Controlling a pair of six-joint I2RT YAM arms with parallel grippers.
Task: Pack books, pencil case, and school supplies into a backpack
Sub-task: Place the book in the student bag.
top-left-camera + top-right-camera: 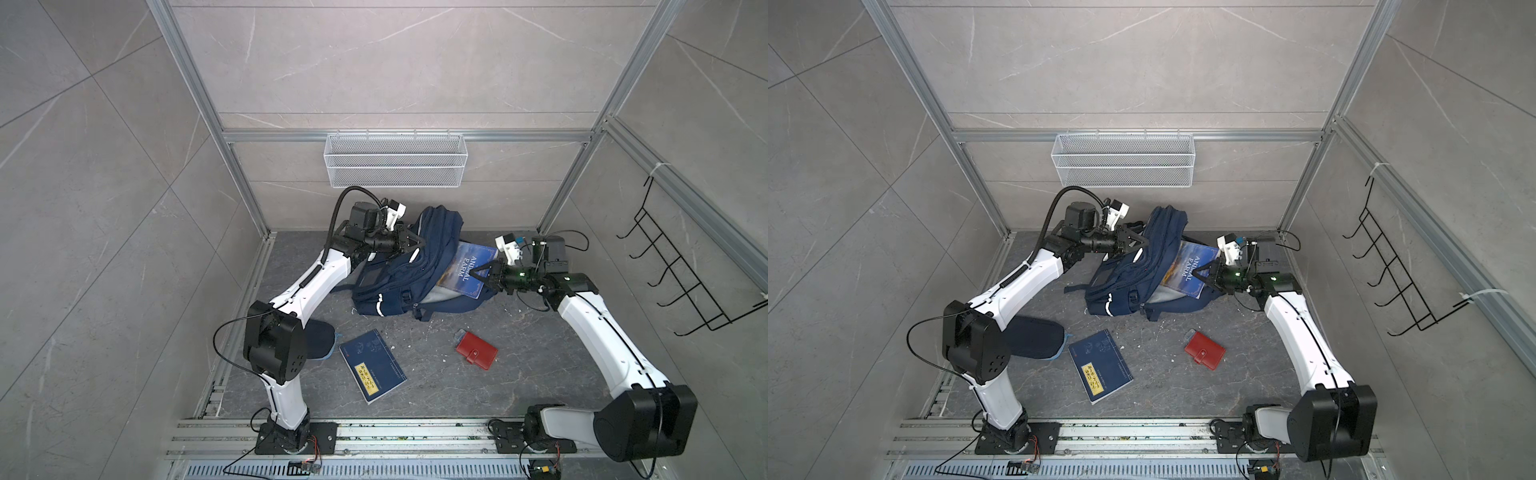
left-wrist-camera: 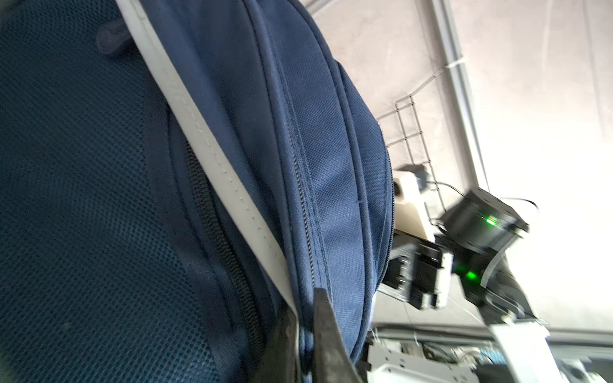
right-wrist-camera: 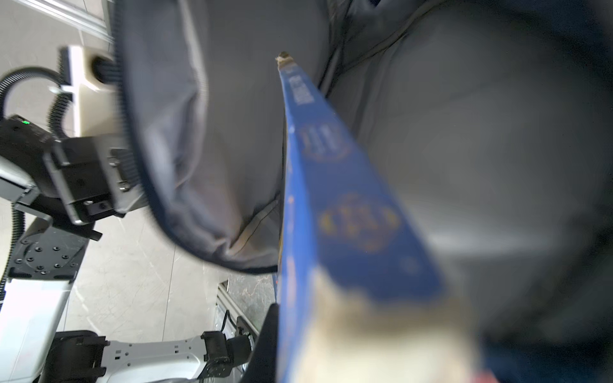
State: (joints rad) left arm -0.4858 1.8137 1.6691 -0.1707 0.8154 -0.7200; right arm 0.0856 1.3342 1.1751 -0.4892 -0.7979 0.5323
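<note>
The navy backpack [image 1: 395, 278] [image 1: 1121, 291] lies at the back of the floor with its mouth held open. My left gripper [image 1: 417, 243] [image 2: 305, 308] is shut on the light strip on the backpack's outer front. My right gripper [image 1: 478, 274] [image 3: 298, 318] is shut on the landscape-cover book [image 1: 467, 268] [image 3: 331, 165], which is tilted halfway into the grey-lined opening [image 3: 232, 132]. The navy book with a yellow label [image 1: 372, 365] lies flat in front. The red snap case [image 1: 477, 348] lies to its right. The pencil case [image 1: 1036, 337] is partly hidden behind my left arm.
A white mesh basket [image 1: 395, 160] hangs on the back wall. A black wire rack [image 1: 685, 266] hangs on the right wall. Aluminium rails [image 1: 395, 432] with both arm bases run along the front edge. White crumbs dot the floor.
</note>
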